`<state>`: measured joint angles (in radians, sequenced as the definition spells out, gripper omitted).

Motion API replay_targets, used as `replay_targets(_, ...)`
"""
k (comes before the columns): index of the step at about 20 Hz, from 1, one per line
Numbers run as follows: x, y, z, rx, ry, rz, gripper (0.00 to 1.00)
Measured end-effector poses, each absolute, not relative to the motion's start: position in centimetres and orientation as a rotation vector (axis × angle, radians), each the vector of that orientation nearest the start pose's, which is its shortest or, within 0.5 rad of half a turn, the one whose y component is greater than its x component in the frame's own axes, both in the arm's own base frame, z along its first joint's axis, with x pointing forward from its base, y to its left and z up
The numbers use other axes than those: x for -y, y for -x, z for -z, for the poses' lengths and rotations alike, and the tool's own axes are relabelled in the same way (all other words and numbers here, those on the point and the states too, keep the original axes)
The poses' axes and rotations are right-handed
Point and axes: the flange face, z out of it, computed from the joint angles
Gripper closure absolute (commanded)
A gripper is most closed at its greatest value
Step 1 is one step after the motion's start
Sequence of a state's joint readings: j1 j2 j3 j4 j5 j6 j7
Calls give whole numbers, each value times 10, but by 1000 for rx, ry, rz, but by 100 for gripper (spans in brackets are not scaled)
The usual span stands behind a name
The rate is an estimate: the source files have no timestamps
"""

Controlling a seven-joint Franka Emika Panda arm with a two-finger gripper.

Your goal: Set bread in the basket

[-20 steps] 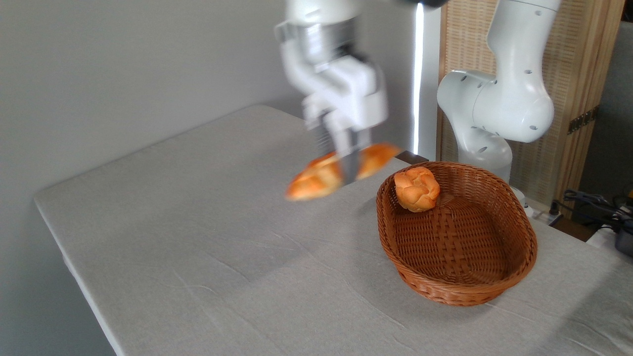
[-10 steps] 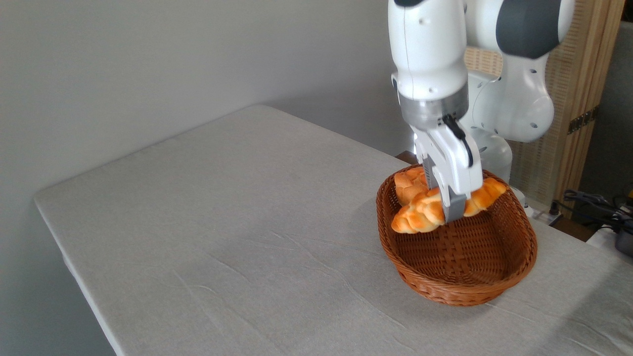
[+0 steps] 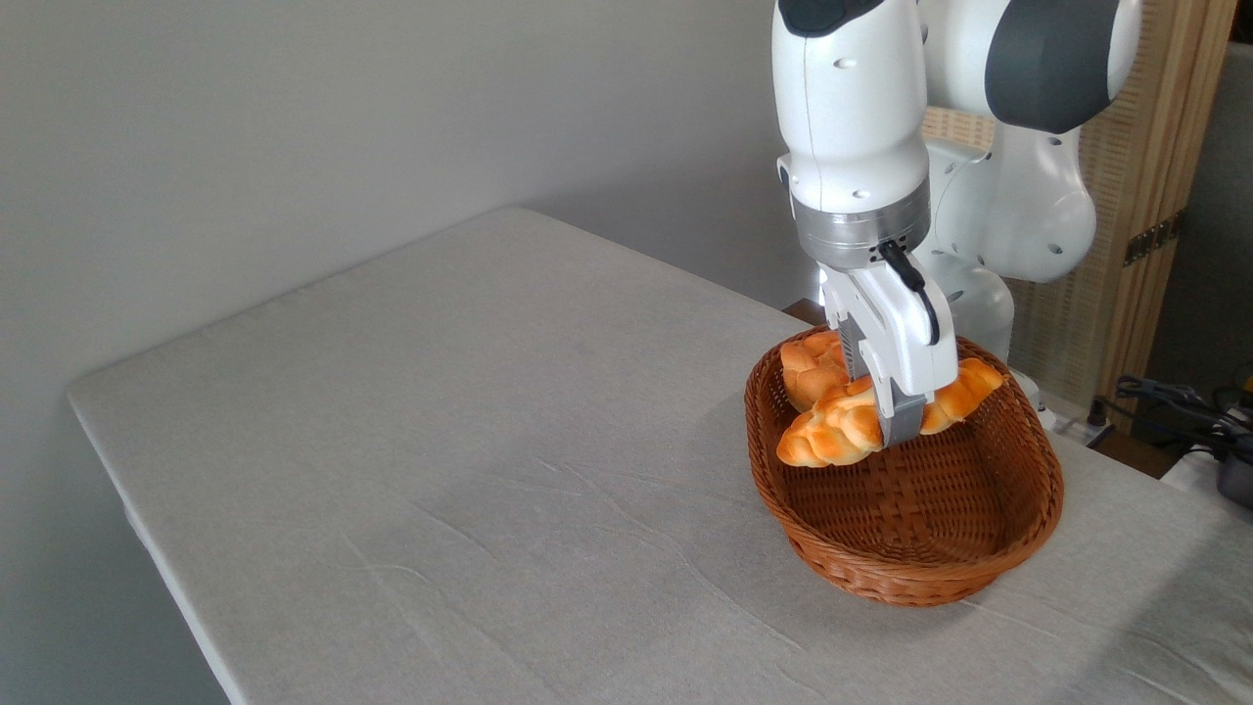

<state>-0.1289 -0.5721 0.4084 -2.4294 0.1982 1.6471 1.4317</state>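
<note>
The bread (image 3: pixel 838 428) hangs tilted over the far half of the basket (image 3: pixel 1023 548), its right end raised toward the far rim and its left end low over the woven floor, not resting flat. The gripper (image 3: pixel 893 416) is clamped across the loaf's middle. A small knotted bun (image 3: pixel 808 367) sits just behind it against the basket's far wall. The basket stands near the table's (image 3: pixel 470 431) right edge.

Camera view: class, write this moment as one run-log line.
gripper: shut on bread | bread: over basket, not released | bun: in basket
</note>
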Motion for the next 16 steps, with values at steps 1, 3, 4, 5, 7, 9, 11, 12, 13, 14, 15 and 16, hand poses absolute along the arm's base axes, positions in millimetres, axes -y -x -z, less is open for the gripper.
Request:
replay_targets(1,-130,-340,-470,-1982,2676,-243,0)
replay_targets(3,-134,-339,-468,-1982,2691,-233,0)
replay_targets(4,-135,-339,-468,-1982,2695,-230,0)
replay_targets(5,-135,-339,-468,-1983,2695,-228,0)
replay_targets(7,-133,-340,-469,-1990,2686,-223,0)
replay_targets(9,-131,-343,-475,-1993,2671,-209,0)
replay_targets(11,-126,-351,-494,-1982,2648,-144,0)
replay_targets(12,-117,-357,-510,-1965,2650,-87,0)
replay_targets(13,-107,-364,-527,-1935,2661,-30,0)
replay_targets(14,-94,-371,-546,-1893,2683,25,0)
replay_targets(15,-79,-381,-566,-1840,2711,66,0)
replay_targets(16,-63,-391,-584,-1778,2738,90,0)
